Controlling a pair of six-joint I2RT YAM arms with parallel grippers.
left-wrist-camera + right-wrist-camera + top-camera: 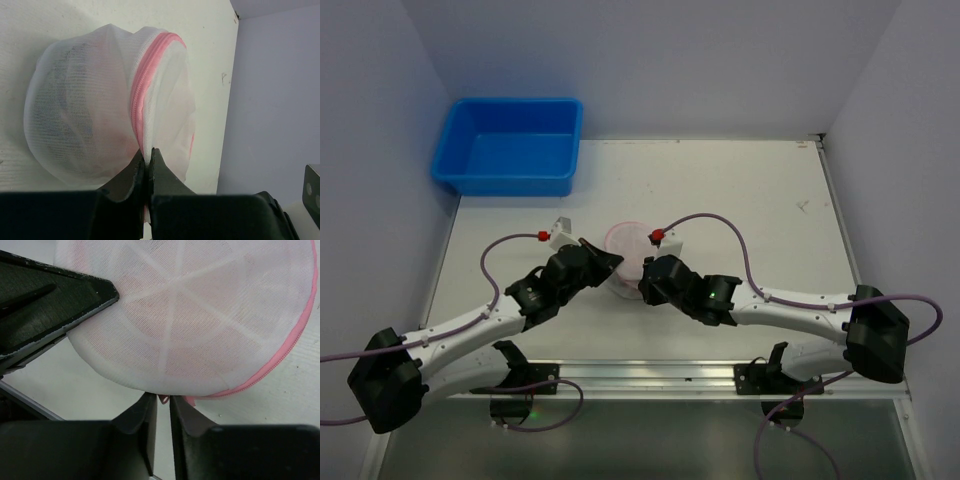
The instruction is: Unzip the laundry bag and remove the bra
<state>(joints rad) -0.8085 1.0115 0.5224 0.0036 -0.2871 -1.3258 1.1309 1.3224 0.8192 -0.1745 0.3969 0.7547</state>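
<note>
I have the bag [626, 243] held above the table [760, 190] between my two arms, zipper [141, 90] looks shut. My left gripper [148, 156] is clamped tight on the zipper rim; right gripper [163, 402] nearly closed on a small pink tab [163, 399] at the bag's edge, probably the pull. Unzip step, barely begun I'd say. Next I need to drag the tab round the rim while left anchors the bag

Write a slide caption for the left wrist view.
Left claw pinches the pink zipper rim of the white mesh laundry bag held above the white table.
</note>
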